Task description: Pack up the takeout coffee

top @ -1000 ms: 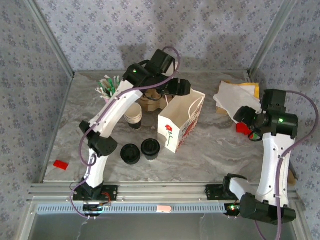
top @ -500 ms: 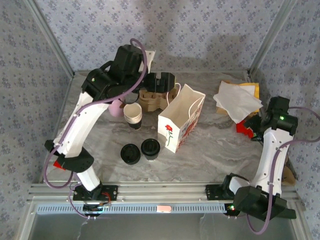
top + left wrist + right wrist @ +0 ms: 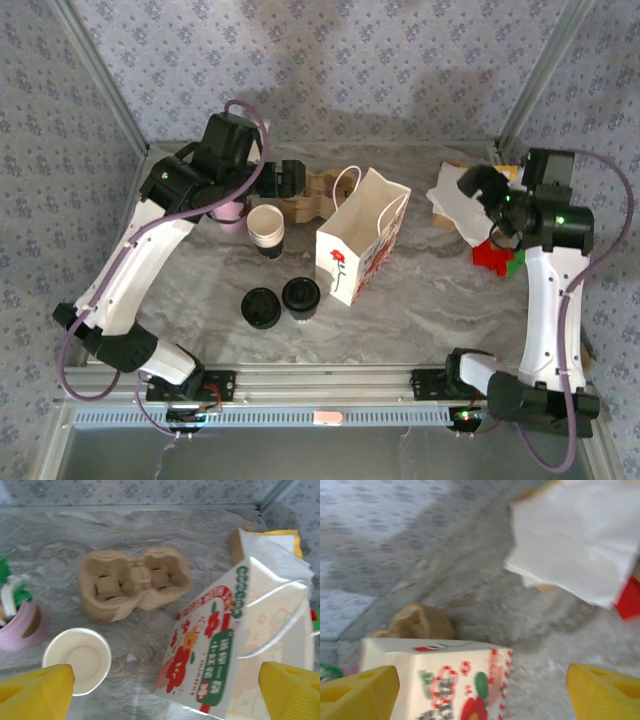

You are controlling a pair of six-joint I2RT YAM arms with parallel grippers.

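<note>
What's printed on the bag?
The bag is white with red flowers, green labels; best in left wrist view.

White links (image 3: 545, 300), black joints (image 3: 225, 142), purple cables (image 3: 247, 105), green lights (image 3: 562, 218), yellow-tipped left hand (image 3: 165, 690) and right hand (image 3: 482, 690)

Marble table (image 3: 430, 300), paper bag (image 3: 360, 250), cup carrier (image 3: 310, 195), takeout coffee (image 3: 301, 296), napkins (image 3: 465, 205)

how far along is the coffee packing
Nothing looks packed: the unlidded coffee cup stands on the table beside the open paper bag, and the cup carrier is empty. Nothing in hand; left gripper and right gripper are open. Remaining: getting the coffee into the bag.
</note>
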